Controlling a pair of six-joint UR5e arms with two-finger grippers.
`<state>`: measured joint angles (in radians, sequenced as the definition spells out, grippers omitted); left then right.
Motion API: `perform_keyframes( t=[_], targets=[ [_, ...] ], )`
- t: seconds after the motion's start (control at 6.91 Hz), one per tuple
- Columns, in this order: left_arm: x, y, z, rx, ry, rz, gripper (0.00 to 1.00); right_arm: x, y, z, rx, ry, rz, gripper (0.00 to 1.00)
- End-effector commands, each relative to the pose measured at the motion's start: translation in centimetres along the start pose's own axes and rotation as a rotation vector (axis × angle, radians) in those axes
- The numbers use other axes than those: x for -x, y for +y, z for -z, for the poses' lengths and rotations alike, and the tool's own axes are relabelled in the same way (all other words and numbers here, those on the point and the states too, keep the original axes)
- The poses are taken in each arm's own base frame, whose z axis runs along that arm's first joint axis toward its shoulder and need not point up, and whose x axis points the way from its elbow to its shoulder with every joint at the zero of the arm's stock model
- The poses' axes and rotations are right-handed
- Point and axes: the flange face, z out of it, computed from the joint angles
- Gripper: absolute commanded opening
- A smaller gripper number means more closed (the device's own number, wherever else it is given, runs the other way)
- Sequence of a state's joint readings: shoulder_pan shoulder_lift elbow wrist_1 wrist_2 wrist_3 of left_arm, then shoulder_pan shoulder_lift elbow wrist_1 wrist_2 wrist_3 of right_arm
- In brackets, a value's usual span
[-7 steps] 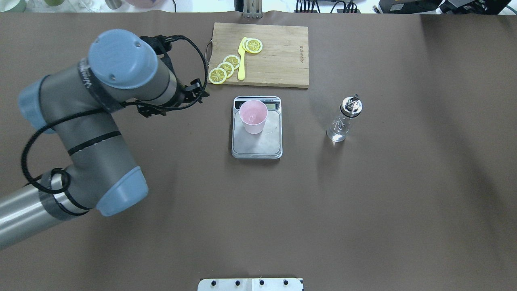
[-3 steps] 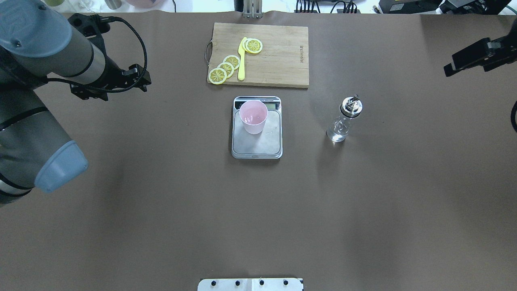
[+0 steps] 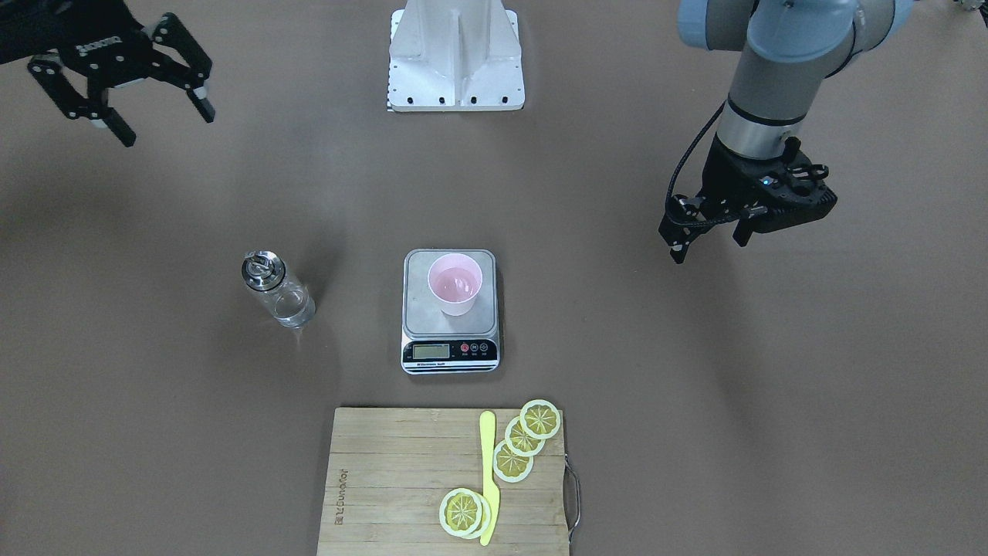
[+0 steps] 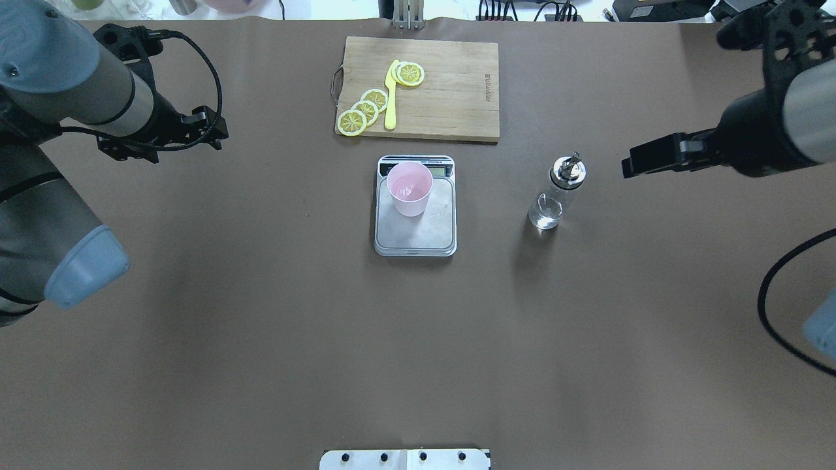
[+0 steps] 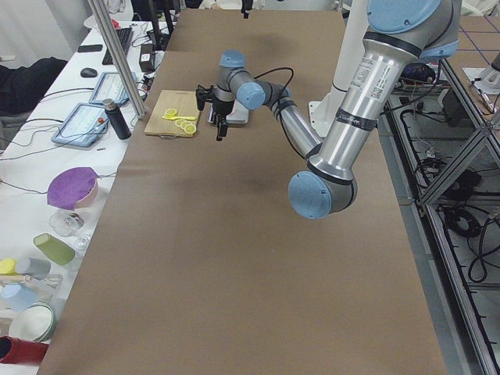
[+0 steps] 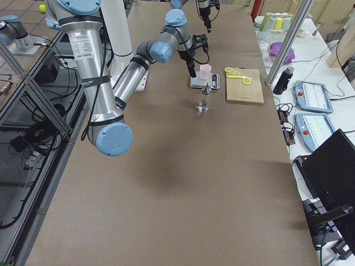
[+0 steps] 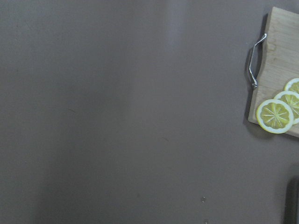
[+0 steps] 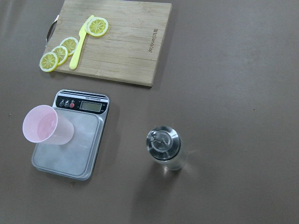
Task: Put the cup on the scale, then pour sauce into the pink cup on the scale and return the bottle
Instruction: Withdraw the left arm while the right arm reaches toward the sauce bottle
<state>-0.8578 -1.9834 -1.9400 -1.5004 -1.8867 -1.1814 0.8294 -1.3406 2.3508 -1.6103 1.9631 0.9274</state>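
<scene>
**Both arms hang clear of the scale, cup on the platform, bottle standing alone**

A brown table [image 3: 695, 401] is seen from across the robot. At its centre lies the scale [image 3: 417, 268], its black display strip facing the viewer. The pink cup [image 3: 455, 284] stands upright on the steel platform, toward the display side of it. The glass bottle [image 3: 279, 294] with its chrome pourer stands upright on the table on the robot's right of the scale, apart from it and touched by nothing.

The left arm comes in bent at the elbow, wrist turned downward. The left gripper [image 3: 710, 245] hangs over bare table well to the robot's left of the scale; its two fingers stand apart and hold nothing. Its wrist camera looks down on bare tabletop and the handle edge of the board.

The right arm reaches in from the other side, wrist tilted. The right gripper [image 3: 166, 127] is spread wide and empty, above the table, well apart from the bottle on the robot's side of it.

Beyond the scale lies a wooden cutting board [image 3: 386, 479] bearing lemon slices [image 3: 463, 511] and a yellow knife [image 3: 488, 471].
</scene>
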Motion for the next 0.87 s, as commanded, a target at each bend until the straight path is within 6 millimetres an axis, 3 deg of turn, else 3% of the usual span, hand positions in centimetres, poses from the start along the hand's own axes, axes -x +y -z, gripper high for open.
perform_keyframes(
  t=[0.0,0.29,0.72],
  targets=[
    [1.7,-0.6,-0.8,0.001,-0.026,-0.025,0.99,3.6,5.2,-3.1,-0.065,0.016,0.03,1.0],
    [1.8,-0.6,-0.9,0.0,-0.023,-0.026,0.99,-0.6,12.6,-5.9,-0.152,0.02,0.079,1.0],
    [1.8,-0.6,-1.2,0.002,-0.029,-0.025,0.99,-4.3,14.0,-13.7,-0.288,0.027,0.093,1.0]
  ],
)
